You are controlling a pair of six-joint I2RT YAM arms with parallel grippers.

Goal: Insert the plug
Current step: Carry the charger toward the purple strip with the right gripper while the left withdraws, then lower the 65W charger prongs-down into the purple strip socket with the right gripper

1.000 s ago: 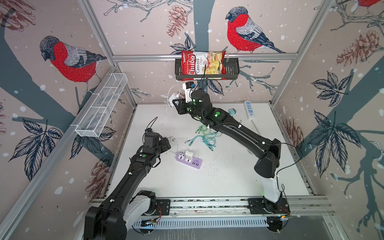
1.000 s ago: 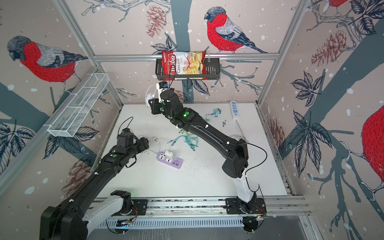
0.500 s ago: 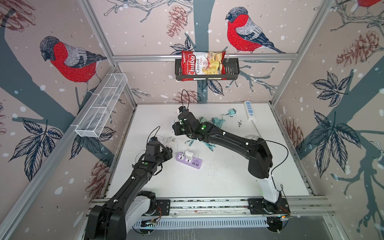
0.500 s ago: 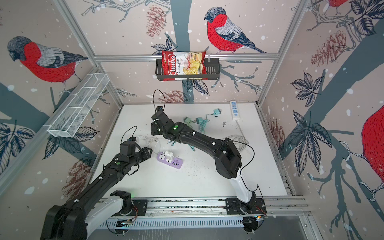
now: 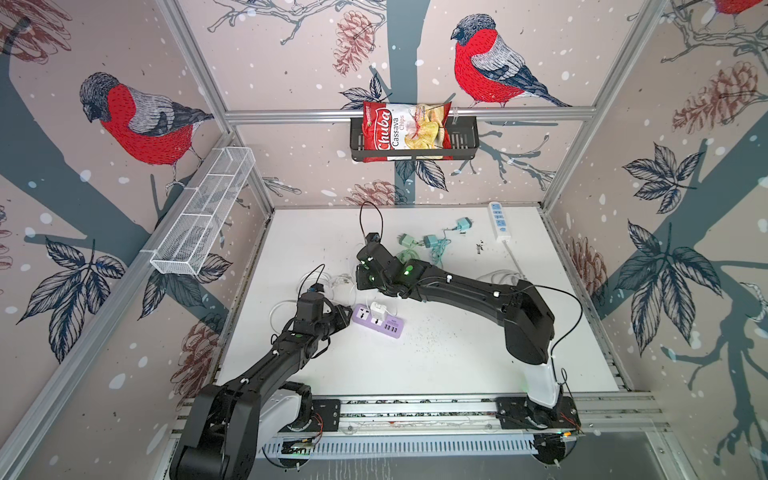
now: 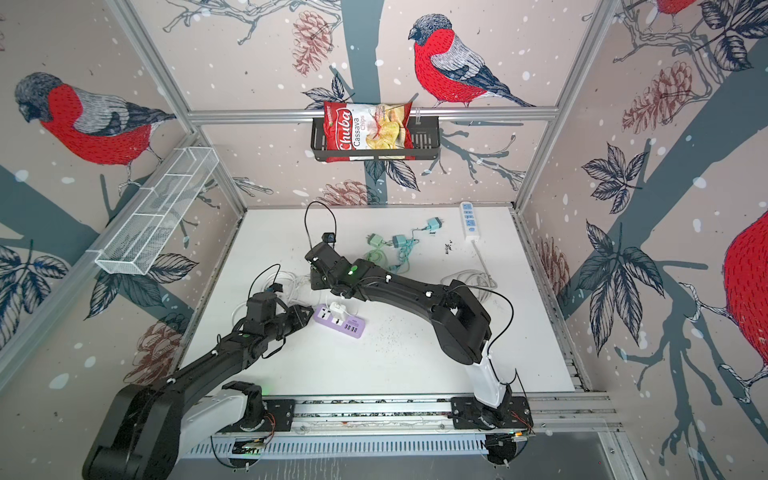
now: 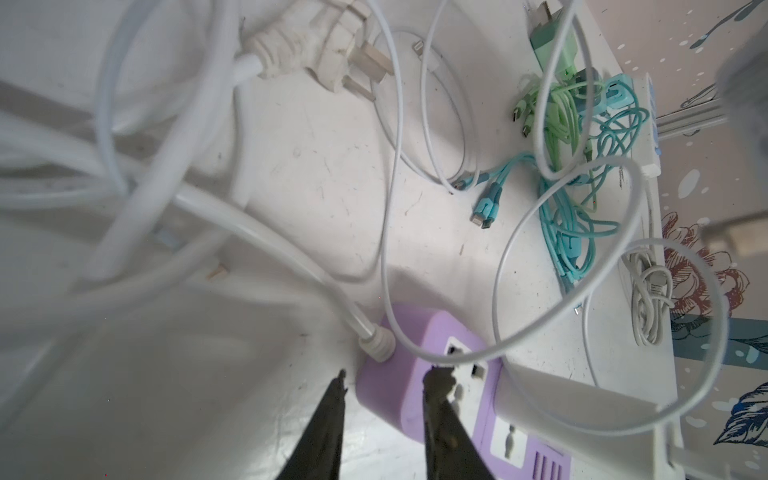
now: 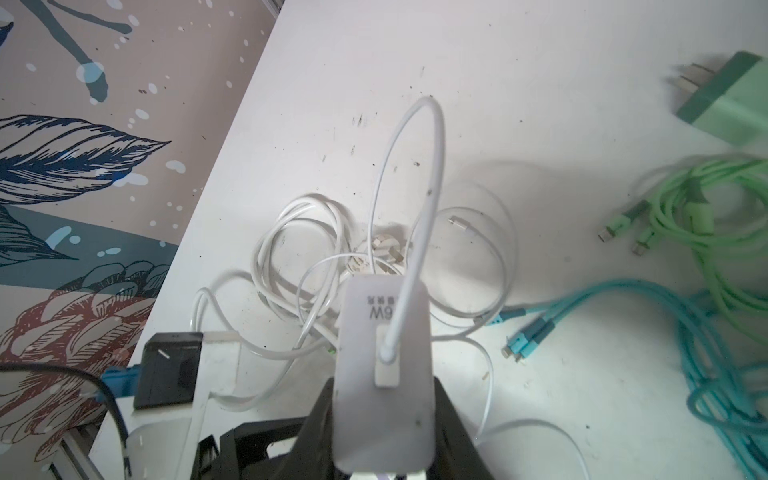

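In both top views the only print you can read is on the chip bag (image 5: 405, 131) (image 6: 368, 131) in the black basket (image 5: 467, 143) on the back wall: "Chuba Cassava Chips". On the table (image 5: 457, 365) the purple power strip (image 5: 388, 328) (image 6: 353, 328) lies left of centre. The white charger (image 5: 378, 309) (image 6: 337, 309) stands on its face, but you can't tell whether the prongs are seated. The right gripper (image 5: 379, 296) holds a second white charger in the air behind the strip, and the left gripper (image 5: 348, 315) meets the strip's left end. You have bare table in front of the strip and to its right. Loops of white cord (image 5: 286, 307) crowd the side toward the table's left edge.

In the left wrist view the fingers (image 7: 328, 419) stand at a narrow gap astride the strip's end corner. One is beside the end wall, the other over the face by the first socket. Whether they press on it, you can't tell. Nothing on the strip reads. A loose three-pin plug (image 7: 316, 45) and teal cables (image 7: 582, 232) lie beyond.

In the right wrist view the fingers clamp the second charger's two sides. "6W" reads upside down on its top, and the marks beside it are too blurred to read. A thin white lead (image 8: 432, 166) loops up from its port. A green charger (image 8: 731, 104) lies well apart.
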